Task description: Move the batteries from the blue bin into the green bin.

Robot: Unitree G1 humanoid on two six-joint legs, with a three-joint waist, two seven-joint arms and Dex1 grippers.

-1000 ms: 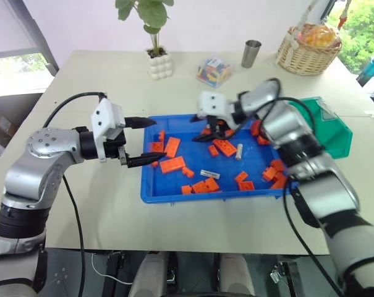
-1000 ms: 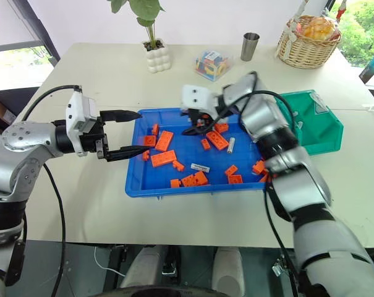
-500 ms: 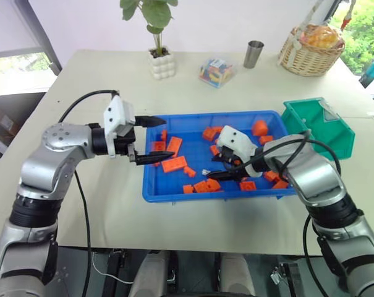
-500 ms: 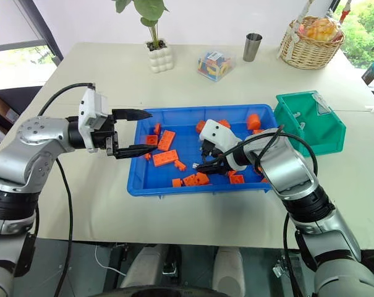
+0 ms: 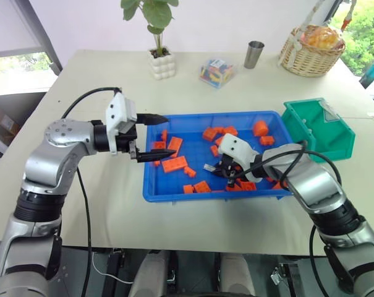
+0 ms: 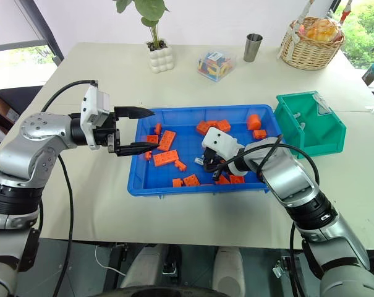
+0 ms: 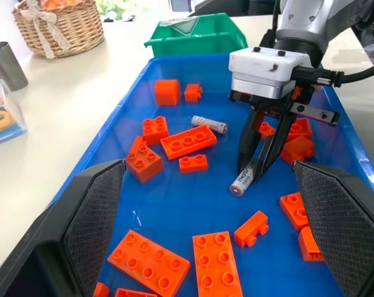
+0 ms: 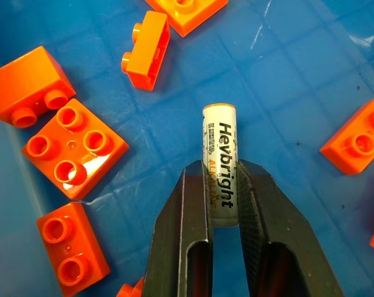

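Gripping one battery between its closed fingers inside the blue bin, our right gripper angles down; our left gripper gapes empty beside the bin's rim.

Beige table, white wall, bright windows w/ greenery.

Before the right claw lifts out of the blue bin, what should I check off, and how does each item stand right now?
1. Right claw shut on a battery: ok.
2. Grip centred on the battery: not ok, held near one end.
3. Battery lifted off the blue bin floor: cannot tell.
4. Green bin open and unobstructed: ok.
5. Left claw open, at the bin's far end, off the route to the green bin: ok.
6. Second battery left in the blue bin: ok, lying among the orange bricks.
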